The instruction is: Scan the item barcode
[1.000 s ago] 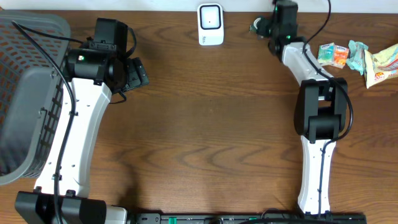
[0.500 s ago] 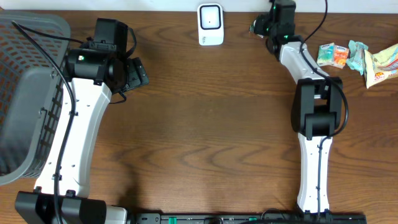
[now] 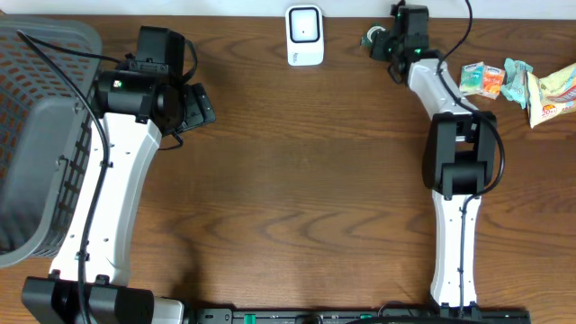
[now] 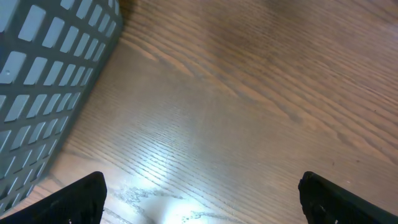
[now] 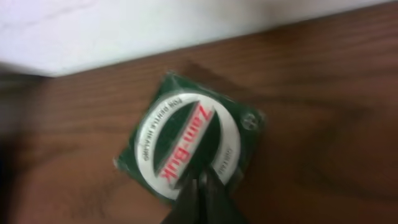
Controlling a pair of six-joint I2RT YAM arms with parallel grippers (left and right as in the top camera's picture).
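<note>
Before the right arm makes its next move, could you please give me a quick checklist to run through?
1. Right gripper shut: ok.
2. Green Zam-Buk item actually gripped: cannot tell.
3. Barcode showing on it: not ok, only the label face shows.
4. Bare table between it and the scanner: ok.
5. Left gripper open, empty: ok.

A grey plastic basket (image 3: 45,153) sits at the left edge of the dark wooden table (image 3: 297,180), while colourful snack packets (image 3: 551,94) lie clustered near its far right corner.
</note>
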